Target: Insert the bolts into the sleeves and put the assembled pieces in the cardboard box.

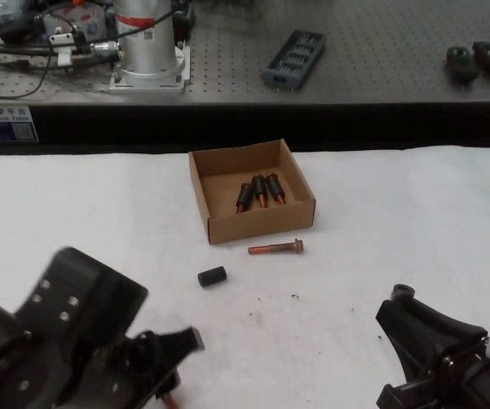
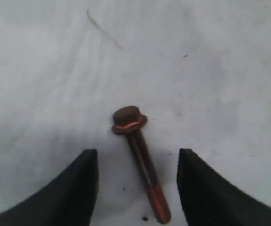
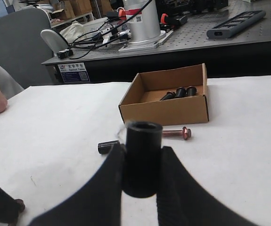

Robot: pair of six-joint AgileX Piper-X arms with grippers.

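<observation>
High view: the cardboard box (image 1: 262, 223) sits at twelve o'clock from a loose bolt (image 1: 276, 248), with a spare sleeve (image 1: 213, 277) at eight o'clock of it. Left wrist view: the left gripper (image 2: 137, 151) hangs released astride a second bolt (image 2: 142, 165). That bolt lies flat between the fingers, long axis along the reach, head pointing away. Right wrist view: the right gripper (image 3: 142, 165) is clenched on a held sleeve (image 3: 143, 136), whose bore end is clear of the fingers.

Cardboard box (image 1: 257, 223) sits toward the far edge of the bench (image 1: 415, 221), holding three assembled pieces (image 1: 260, 189). One bare bolt (image 1: 276, 248) lies just outside its near wall. One loose sleeve (image 1: 213, 277) lies nearer the near edge, apart from the bolt.
</observation>
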